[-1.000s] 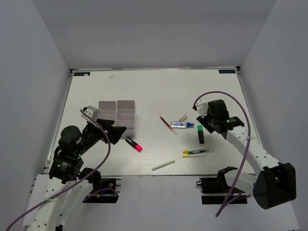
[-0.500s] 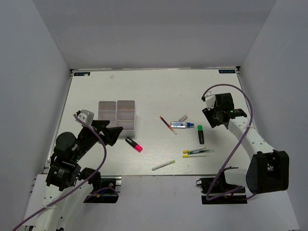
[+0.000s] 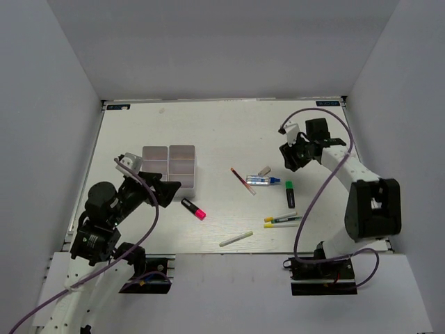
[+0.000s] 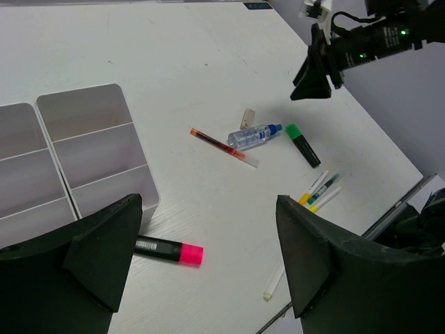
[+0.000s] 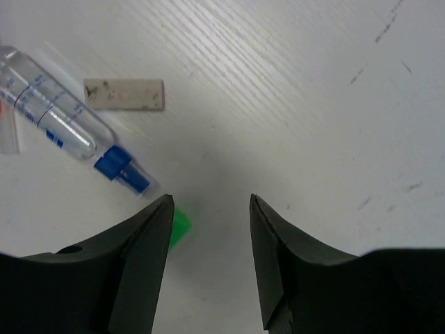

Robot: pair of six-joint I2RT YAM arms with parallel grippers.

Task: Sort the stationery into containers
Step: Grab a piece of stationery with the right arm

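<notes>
White wood-grain tabletop (image 5: 313, 83); left end effector (image 4: 208, 202) wide, empty; right end effector (image 5: 211, 202) part-open near clear cylindrical tube (image 5: 59, 122).

The worktop (image 3: 222, 132) is white with faint wood grain; the rectangular plastic bins (image 3: 182, 148) are translucent white. One stubby highlighter (image 3: 194, 209) is black with a pink tip, a second highlighter (image 3: 289, 194) black with green.
</notes>
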